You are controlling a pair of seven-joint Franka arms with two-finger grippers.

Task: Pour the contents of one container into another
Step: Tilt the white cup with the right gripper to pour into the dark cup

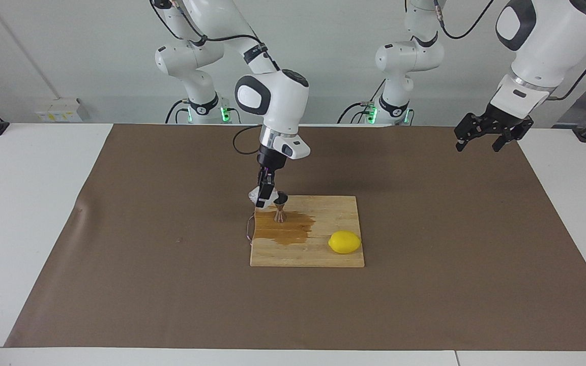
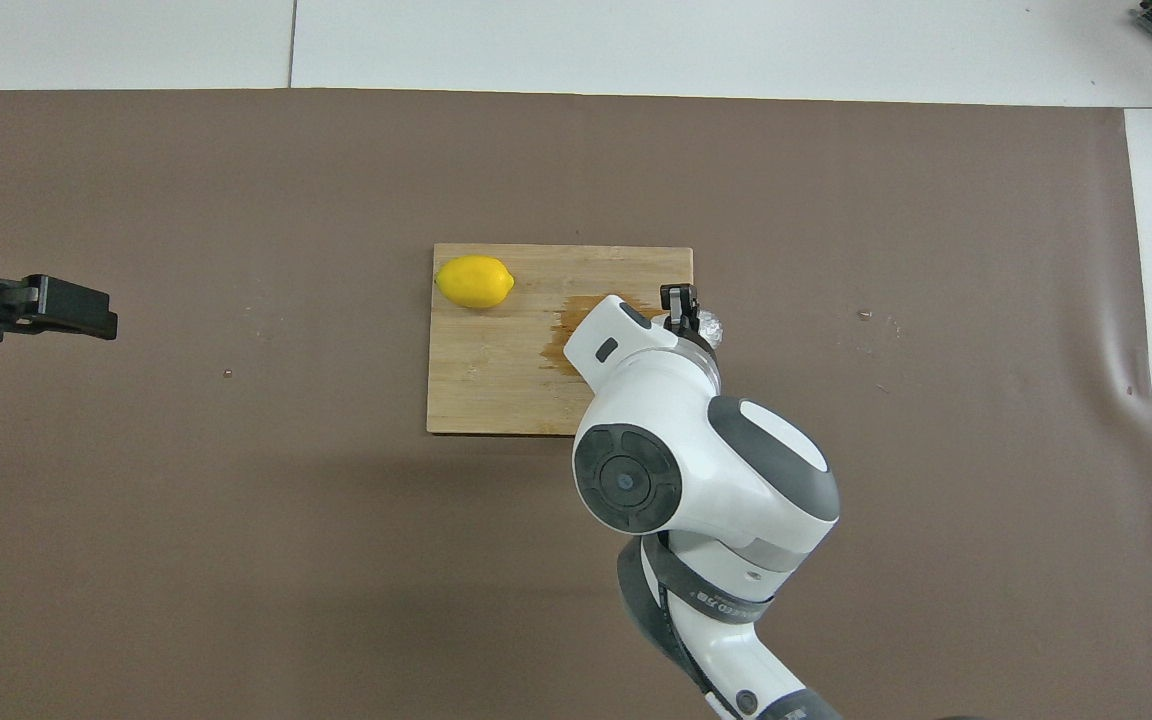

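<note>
The right gripper [image 1: 263, 199] has its fingers pinched on the clear faceted glass cup [image 1: 256, 194], holding it in the air over the corner of the wooden cutting board [image 1: 323, 256] toward the right arm's end, tipped toward the steel jigger [image 1: 280, 207] just beside it. The jigger stands upright on the board in a brown wet patch [image 1: 285, 229]; a lemon [image 1: 344, 242] lies on the same board, well apart from it.

The patch suggests liquid has already missed the jigger's narrow mouth, and more may follow if the cup's lip sits short of the rim. Whether the lip is truly over the mouth is hard to tell, since the arm hides it from above. A nudge from cup or fingers could topple the light, narrow-waisted jigger. The smooth glass may also slip in the pinch.

The left gripper [image 1: 485, 133] waits with fingers spread, raised over the brown mat [image 1: 425, 284] on the counter.
</note>
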